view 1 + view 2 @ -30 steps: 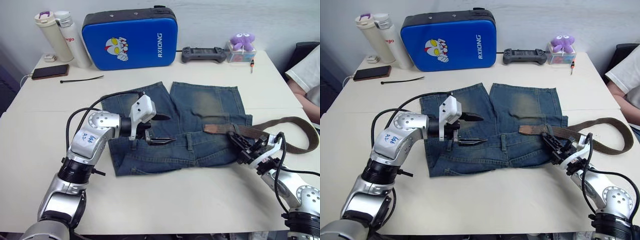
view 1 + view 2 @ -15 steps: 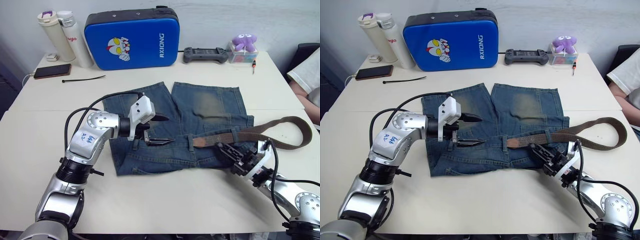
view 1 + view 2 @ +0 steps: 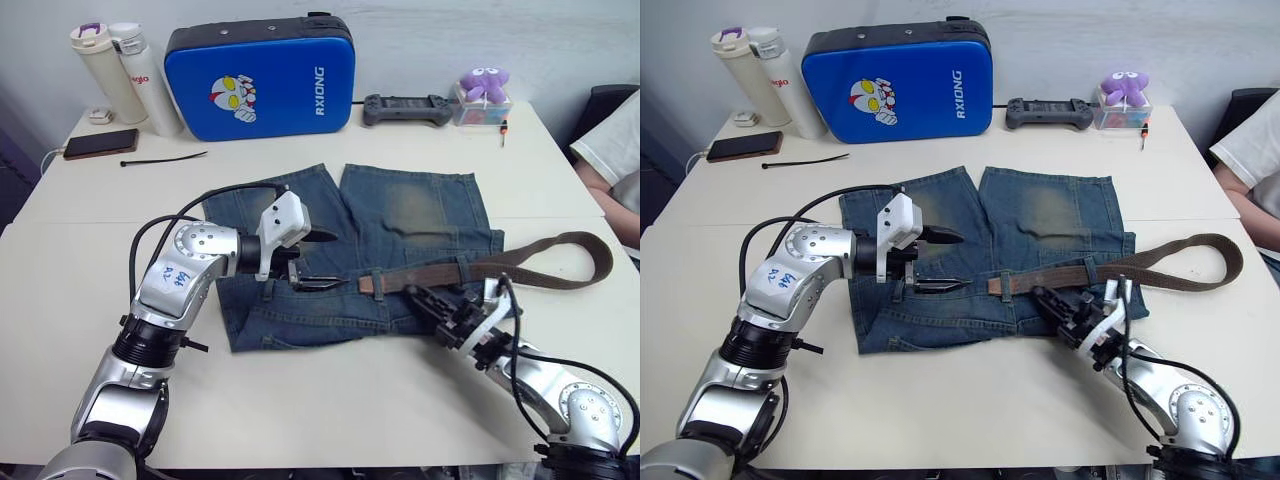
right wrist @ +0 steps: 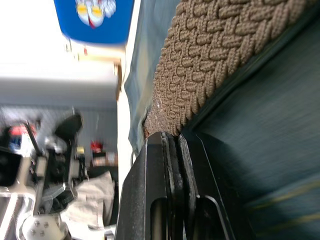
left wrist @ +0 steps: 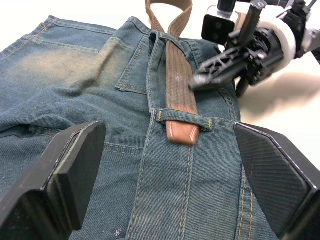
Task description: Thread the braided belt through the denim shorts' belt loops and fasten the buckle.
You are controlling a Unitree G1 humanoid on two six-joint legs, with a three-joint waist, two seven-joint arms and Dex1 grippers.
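Braided belt [image 3: 470, 265] lies along the waistband of the denim shorts [image 3: 400, 215], which are spread flat on the white table [image 3: 330, 400], waistband toward the robot. Darker leather tip [image 5: 181, 131] has passed under one belt loop [image 5: 182, 118] near mid-waistband and pokes out just beyond it; a second loop [image 5: 167, 38] crosses the strap farther back (left wrist view shows both clearly). The rest of the strap runs off the shorts' right edge and curls into an open loop on bare table. Buckle cannot be made out.

Right gripper [image 3: 425, 303] sits low on the waistband just beside the belt, fingers pressed together with woven strap at their tips in its own wrist view; looks pinched on the belt. Left gripper [image 3: 322, 260] hovers over the shorts' left side, fingers [image 5: 75, 165] spread wide, nothing between them, pointing at the belt tip.

Back of table: blue hard case [image 3: 262, 75], two bottles [image 3: 120, 75], phone [image 3: 100, 143], black cable tie [image 3: 165, 158], game controller [image 3: 405, 108], purple plush [image 3: 484, 83]. A person's sleeve [image 3: 612, 145] at the right edge.
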